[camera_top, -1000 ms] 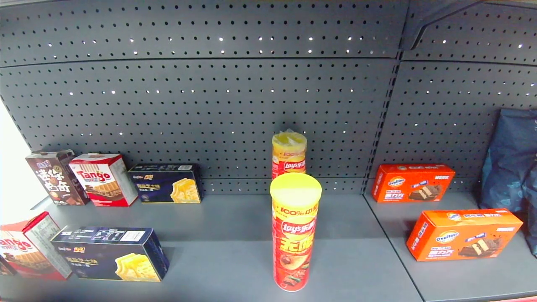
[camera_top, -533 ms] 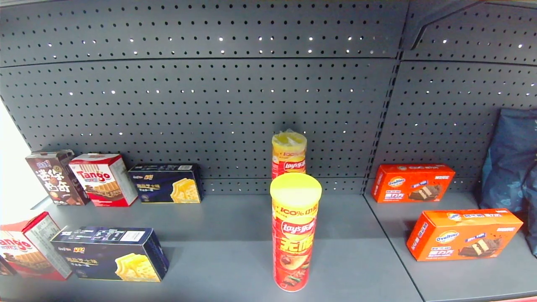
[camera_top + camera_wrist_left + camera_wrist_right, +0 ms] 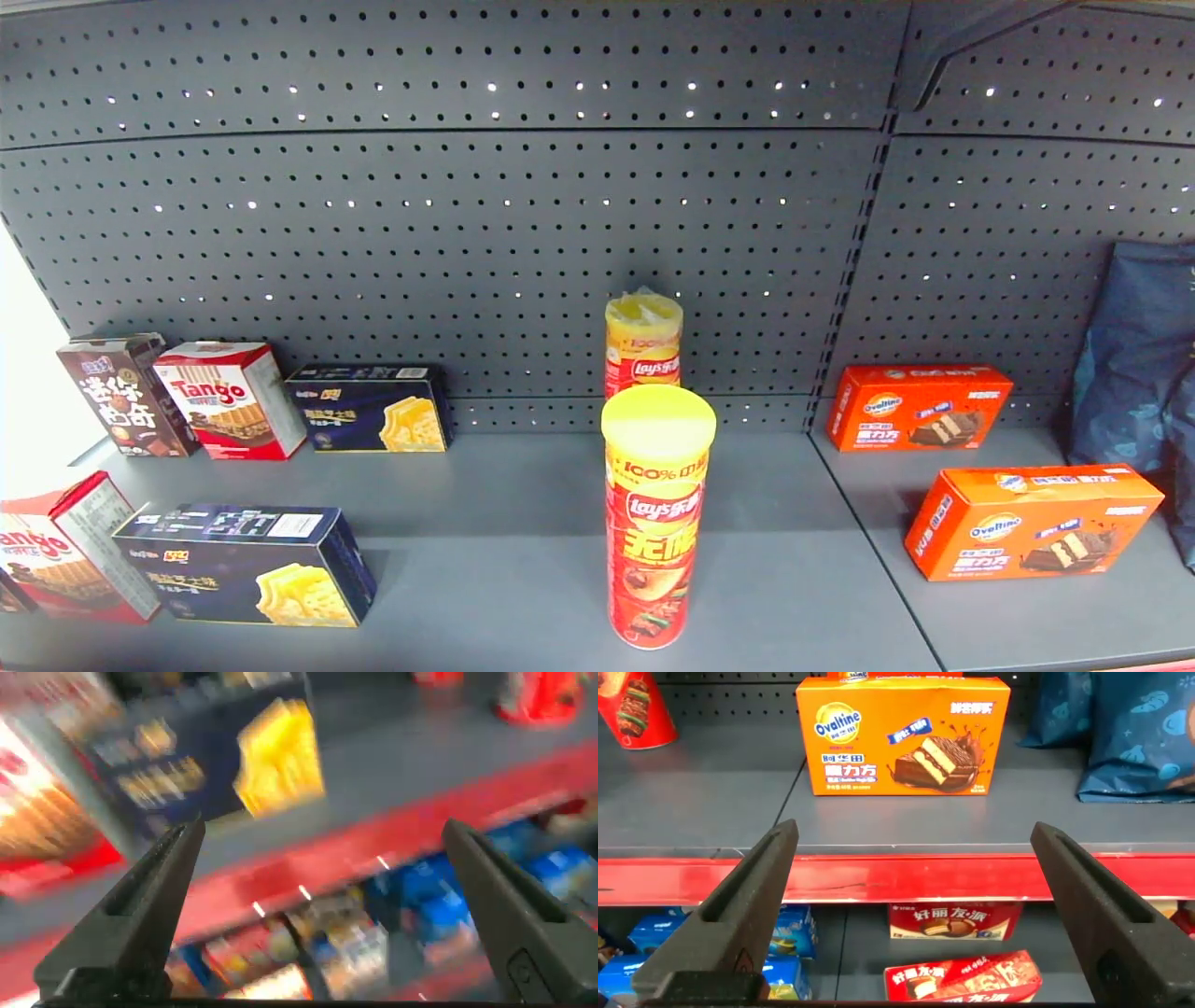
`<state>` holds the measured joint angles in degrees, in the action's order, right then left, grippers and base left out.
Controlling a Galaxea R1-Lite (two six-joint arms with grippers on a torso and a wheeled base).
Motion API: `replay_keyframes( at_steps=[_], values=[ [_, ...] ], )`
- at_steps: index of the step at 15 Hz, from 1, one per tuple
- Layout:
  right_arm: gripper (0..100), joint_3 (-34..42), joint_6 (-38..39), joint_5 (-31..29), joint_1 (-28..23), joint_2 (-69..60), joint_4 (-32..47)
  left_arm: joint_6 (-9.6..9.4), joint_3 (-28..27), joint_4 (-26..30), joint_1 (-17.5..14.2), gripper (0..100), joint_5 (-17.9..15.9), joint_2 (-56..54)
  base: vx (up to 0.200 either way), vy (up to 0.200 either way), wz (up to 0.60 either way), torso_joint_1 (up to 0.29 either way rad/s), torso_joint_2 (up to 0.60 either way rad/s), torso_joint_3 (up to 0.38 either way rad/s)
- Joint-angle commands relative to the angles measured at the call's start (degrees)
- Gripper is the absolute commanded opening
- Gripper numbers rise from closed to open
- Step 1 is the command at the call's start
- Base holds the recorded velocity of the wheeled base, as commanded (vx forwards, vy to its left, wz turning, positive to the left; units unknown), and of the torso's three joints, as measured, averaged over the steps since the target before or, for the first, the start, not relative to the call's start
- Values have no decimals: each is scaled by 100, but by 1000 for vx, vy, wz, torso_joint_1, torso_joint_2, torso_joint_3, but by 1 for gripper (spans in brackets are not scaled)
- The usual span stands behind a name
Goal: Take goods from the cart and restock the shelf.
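Though both arms hung before the shelf [image 3: 523,485] lip, neither carried stock: left gripper [image 3: 322,829] splayed wide and empty, right gripper [image 3: 915,829] likewise. Goods stood on the grey deck, all packs sealed, contents unseen. Tall chip can [image 3: 656,523] upright mid-shelf near the front; second chip can [image 3: 643,345] behind it, lower half hidden. Two orange cake boxes [image 3: 1032,521] to the right; navy biscuit boxes [image 3: 247,565] and wafer boxes [image 3: 229,399] to the left. Red wafer box [image 3: 65,551] and blue bag [image 3: 1134,355] were cut off at the edges. From the left wrist, only one navy biscuit box could be told apart.
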<state>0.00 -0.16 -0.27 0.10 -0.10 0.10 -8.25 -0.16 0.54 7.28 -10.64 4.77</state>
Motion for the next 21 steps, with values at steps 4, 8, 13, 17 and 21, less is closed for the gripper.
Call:
replay_keyframes(
  at_steps=[4,8,13,17,21],
  values=[
    [100,0,-2,0,-1,10,-1,342,-11,34,125,100,124,33,0,0,0,0,0,0],
    [100,0,-2,0,-1,10,-10,579,7,-27,81,100,344,33,0,0,0,0,0,0],
    [100,0,-2,0,-1,10,-10,606,16,-36,-710,100,405,-477,0,0,0,0,0,0],
    [100,0,-2,0,-1,10,-1,641,7,-45,-719,100,414,-468,0,0,0,0,0,0],
    [100,0,-2,0,-1,10,-10,518,16,-45,-719,100,379,-468,0,0,0,0,0,0]
  ],
)
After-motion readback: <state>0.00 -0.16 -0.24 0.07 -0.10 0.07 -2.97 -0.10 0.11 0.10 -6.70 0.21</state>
